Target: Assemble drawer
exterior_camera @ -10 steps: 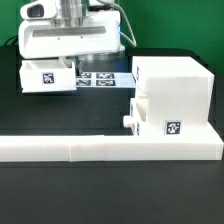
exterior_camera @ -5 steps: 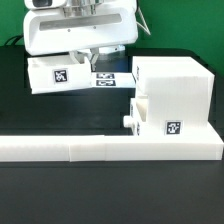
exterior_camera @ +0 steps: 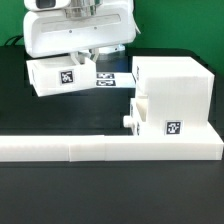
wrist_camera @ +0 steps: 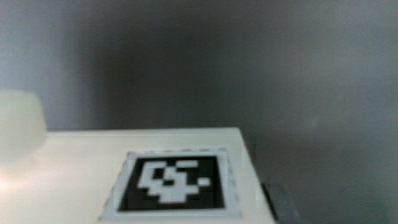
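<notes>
A: Where's the tray?
B: Loose tray (exterior_camera: 58,77) hangs tilted under my gripper (exterior_camera: 80,52), which looks clamped on it; fingers mostly hidden. Housing (exterior_camera: 172,85) lies toward the exterior view's right, well apart.
A: Count?
B: I see two trays, the other tray (exterior_camera: 150,115) seated in one housing.

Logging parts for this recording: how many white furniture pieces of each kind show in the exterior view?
Tall white plastic cube-like housing: 1
Small shallow white tagged trays: 2, one lifted under the arm, one part-way in the housing with its round knob out
Long low white border wall: 1
Total: 4
</notes>
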